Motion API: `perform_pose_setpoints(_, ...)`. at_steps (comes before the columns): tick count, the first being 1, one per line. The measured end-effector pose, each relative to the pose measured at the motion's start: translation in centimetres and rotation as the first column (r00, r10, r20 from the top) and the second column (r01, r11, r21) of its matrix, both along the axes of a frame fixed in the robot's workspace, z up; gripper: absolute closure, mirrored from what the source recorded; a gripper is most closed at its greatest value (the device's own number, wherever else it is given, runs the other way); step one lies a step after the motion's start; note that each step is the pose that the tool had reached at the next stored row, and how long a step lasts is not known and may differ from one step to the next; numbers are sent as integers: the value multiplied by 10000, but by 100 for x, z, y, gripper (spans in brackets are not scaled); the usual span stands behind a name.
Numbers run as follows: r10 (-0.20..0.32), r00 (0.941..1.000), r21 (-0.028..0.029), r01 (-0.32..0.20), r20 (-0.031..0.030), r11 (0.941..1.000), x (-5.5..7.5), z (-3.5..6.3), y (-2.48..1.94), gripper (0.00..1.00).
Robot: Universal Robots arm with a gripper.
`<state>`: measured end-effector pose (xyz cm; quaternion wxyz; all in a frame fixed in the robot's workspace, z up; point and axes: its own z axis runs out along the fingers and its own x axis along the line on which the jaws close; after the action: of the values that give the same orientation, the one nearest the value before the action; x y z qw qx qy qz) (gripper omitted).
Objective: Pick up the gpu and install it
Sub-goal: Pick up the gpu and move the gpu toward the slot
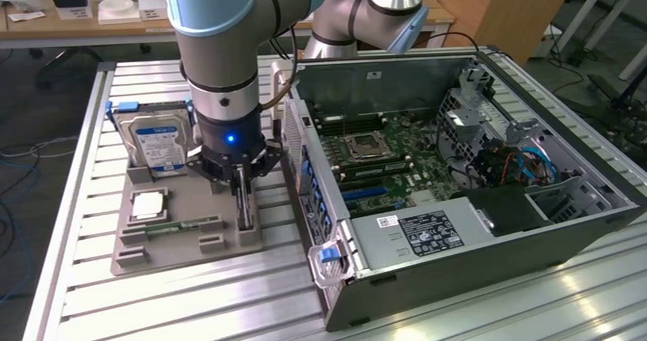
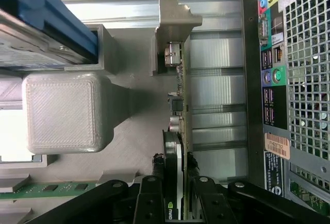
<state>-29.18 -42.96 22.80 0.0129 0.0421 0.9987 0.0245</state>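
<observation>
Ribbed aluminium tabletop (image 1: 151, 311) carries a grey moulded plastic tray (image 1: 132, 261) and, on the exterior view's right of the claw (image 1: 242, 208), a black open-sided computer case (image 1: 566, 227). From this view the claw points straight down into the tray, and the gpu (image 1: 245, 223), a thin dark card standing on edge in its slot, lies directly under it with its long axis running along the tray. On the far side of the claw from the case stands a silver hard drive with a blue label (image 1: 157, 140). A white label on the case's power supply (image 1: 429, 231) is too small to read. In the wrist view the claw (image 2: 177, 195) stands narrow, its black fingers (image 2: 154, 198) flanking both faces of the gpu (image 2: 180, 105) and, by my reading, gripping it. The card stretches ahead to its silvery end bracket (image 2: 175, 13). A green-and-white NVIDIA mark (image 2: 170, 214) shows between the fingers, and an orange barcode sticker (image 2: 277, 147) on the case's rear is unreadable.
</observation>
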Motion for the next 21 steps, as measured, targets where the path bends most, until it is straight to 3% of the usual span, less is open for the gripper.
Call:
perform_pose_setpoints(10, 115, 9999, 2, -115, 1, 9999, 0, 1, 0, 73)
perform_pose_setpoints(16, 115, 9999, 2, -115, 0, 9999, 0, 100, 0, 73)
perform_pose_setpoints(21, 115, 9999, 2, -115, 1, 9999, 0, 108, 0, 73)
